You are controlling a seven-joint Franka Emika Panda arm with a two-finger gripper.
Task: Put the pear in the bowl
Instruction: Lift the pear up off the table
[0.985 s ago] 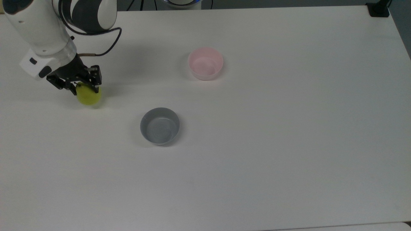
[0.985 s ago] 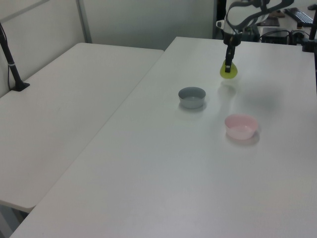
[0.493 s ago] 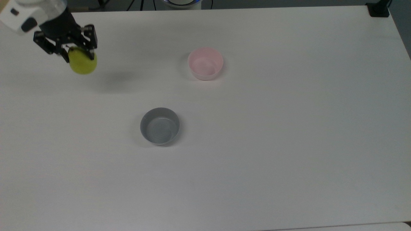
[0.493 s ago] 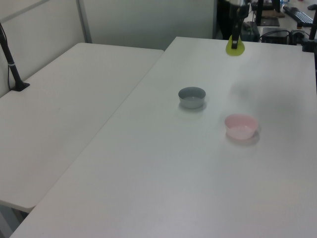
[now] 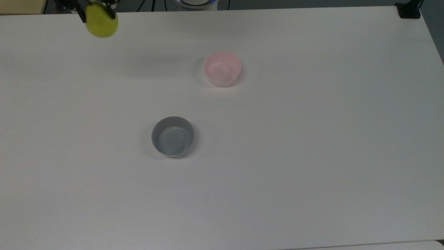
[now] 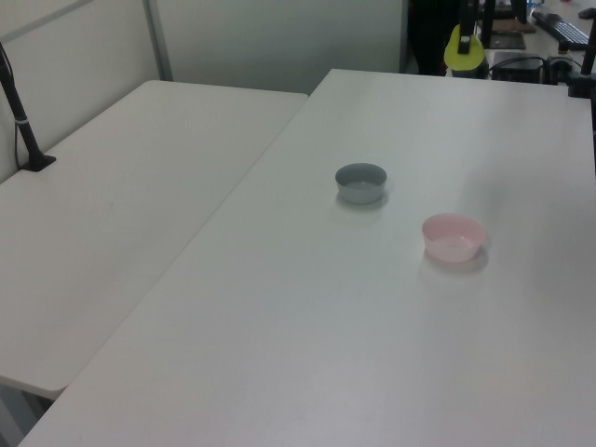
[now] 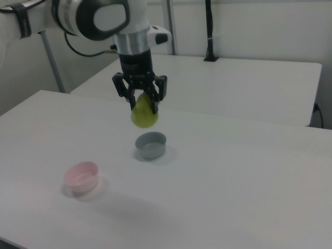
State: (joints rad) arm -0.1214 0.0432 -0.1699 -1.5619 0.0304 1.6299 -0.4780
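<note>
1. Rising clear of the white bench (image 5: 312, 156), the small glossy yellow-green pear (image 5: 101, 23) now hangs in the air; one second ago it sat on or just above the bench surface at the top view's left, and half a second ago it was already lifted part of the way
2. The black two-finger hand (image 7: 140, 96) is clenched on the pear's upper part, one finger on either side, with the fruit's round body hanging below the fingertips, as the right view shows
3. In the top view the pear has travelled toward the upper left corner and sits at the frame's top edge, which is consistent with a marked gain in height
4. The small round pale pink bowl (image 5: 222, 68) and the small round grey bowl (image 5: 172, 136) stand where they stood in both earlier pictures; both are empty
5. In the right view the pear appears just above the grey bowl, but the top view places it well apart from both bowls, so that overlap is judged to be one of perspective
6. Judgement: the pick and lift are done, the carry is under way, and the placement is not yet made
7. Judgement: the next move calls for travel over the pink bowl, then a descent before release
8. Risk noted: a high release could make the pear bounce out or tip the light bowl
</note>
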